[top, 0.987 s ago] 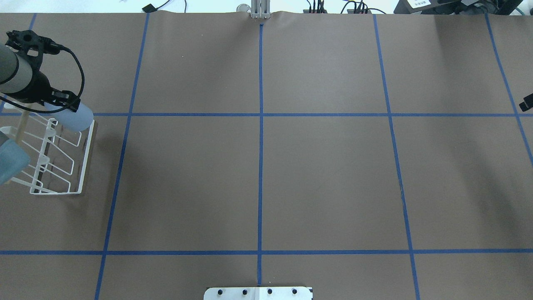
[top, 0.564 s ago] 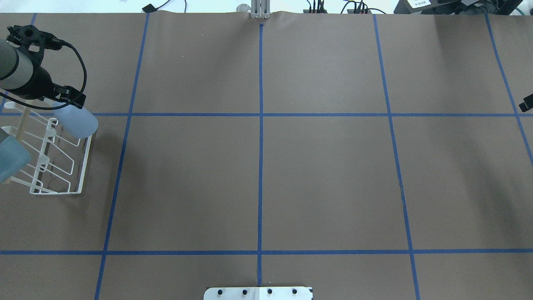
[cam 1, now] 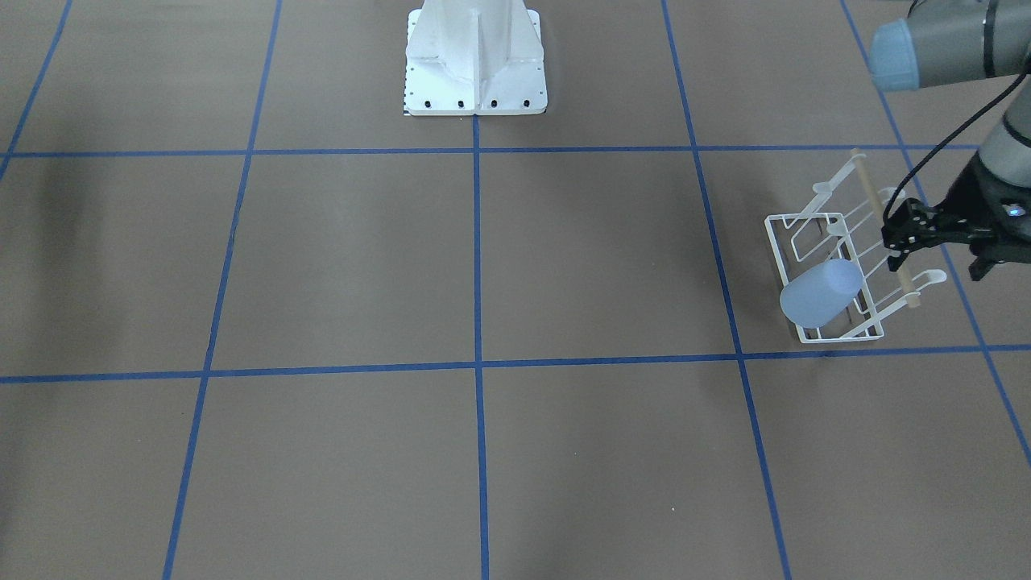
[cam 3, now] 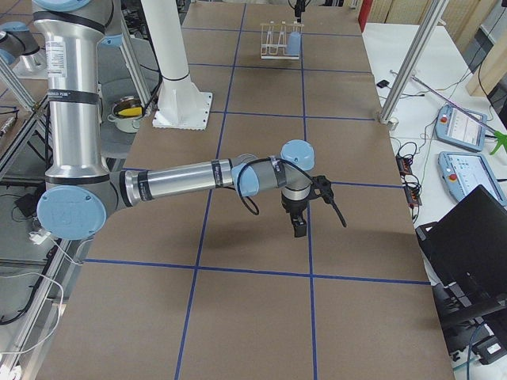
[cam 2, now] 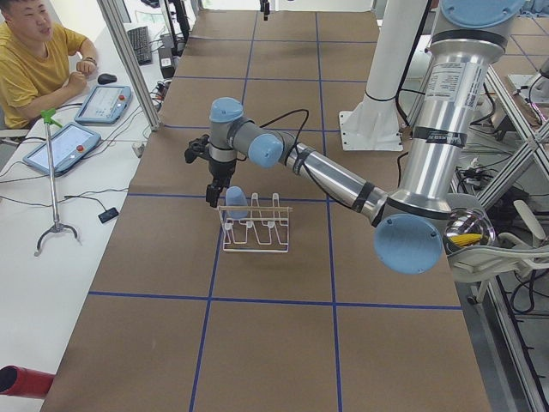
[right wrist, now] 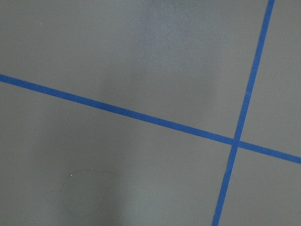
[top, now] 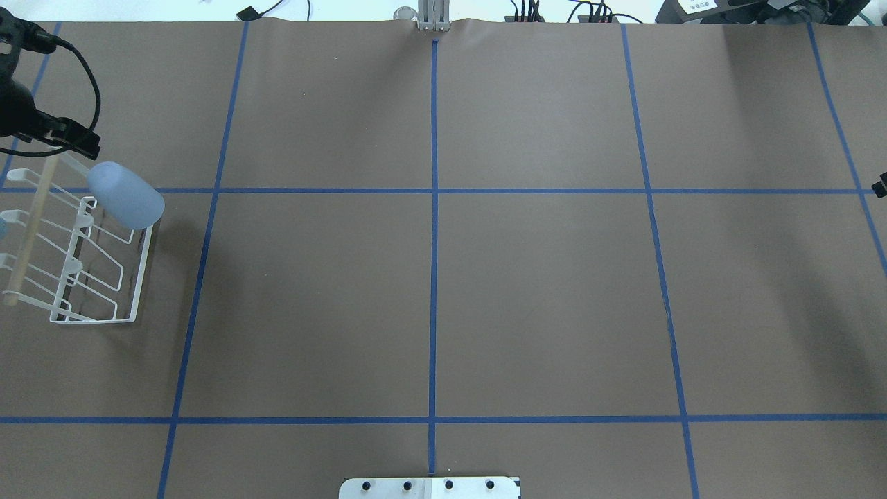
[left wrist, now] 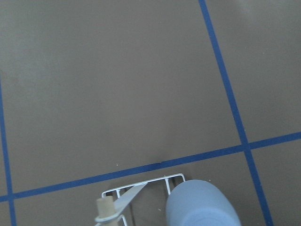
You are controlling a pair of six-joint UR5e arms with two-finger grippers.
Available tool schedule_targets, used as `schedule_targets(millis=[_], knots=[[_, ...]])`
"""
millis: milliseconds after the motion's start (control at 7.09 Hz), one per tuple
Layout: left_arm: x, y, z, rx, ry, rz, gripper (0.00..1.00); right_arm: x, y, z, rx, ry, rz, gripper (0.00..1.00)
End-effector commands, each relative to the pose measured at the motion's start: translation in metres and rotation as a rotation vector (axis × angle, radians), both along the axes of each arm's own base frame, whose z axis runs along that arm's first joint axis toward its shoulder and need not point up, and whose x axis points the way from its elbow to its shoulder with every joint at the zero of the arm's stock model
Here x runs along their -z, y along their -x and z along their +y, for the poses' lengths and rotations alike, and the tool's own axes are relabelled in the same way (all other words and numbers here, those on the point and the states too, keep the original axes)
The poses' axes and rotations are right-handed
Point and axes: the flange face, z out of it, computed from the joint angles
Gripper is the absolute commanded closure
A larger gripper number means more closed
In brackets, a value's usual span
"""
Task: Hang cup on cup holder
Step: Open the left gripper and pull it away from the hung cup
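Backs the left gripper point(top: 80, 142) off the cup point(top: 125, 195) since a second ago, jaws apart on nothing. Leaves the cup free, tilted mouth-down over an end prong of the cup holder point(top: 27, 235). Cannot tell whether the right gripper point(cam 3: 299, 229) stands parted or closed.

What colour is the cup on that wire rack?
The cup is plain light blue; the exterior front-facing view shows it best.

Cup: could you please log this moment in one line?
cup: hanging on cup holder | left gripper: open, clear of cup | task: done
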Motion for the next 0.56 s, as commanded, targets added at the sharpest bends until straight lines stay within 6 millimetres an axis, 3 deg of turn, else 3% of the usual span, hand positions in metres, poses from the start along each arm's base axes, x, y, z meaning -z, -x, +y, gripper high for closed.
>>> schedule_targets(millis=[0, 141, 282, 423], knots=[[-0.071, 0.106, -0.012, -0.074, -0.013, 0.015, 0.02, -0.012, -0.049, 0.008, -0.025, -0.002, -0.022, 0.0], [-0.109, 0.159, -0.013, -0.07, -0.001, 0.037, 0.02, -0.012, -0.076, 0.012, -0.007, 0.007, -0.044, 0.0], [-0.129, 0.186, -0.01, -0.043, 0.022, 0.037, 0.02, -0.011, -0.101, 0.015, -0.013, 0.04, -0.04, 0.0], [-0.166, 0.188, 0.012, -0.044, 0.084, 0.02, 0.02, -0.001, -0.117, 0.009, -0.02, 0.075, -0.04, 0.0]])
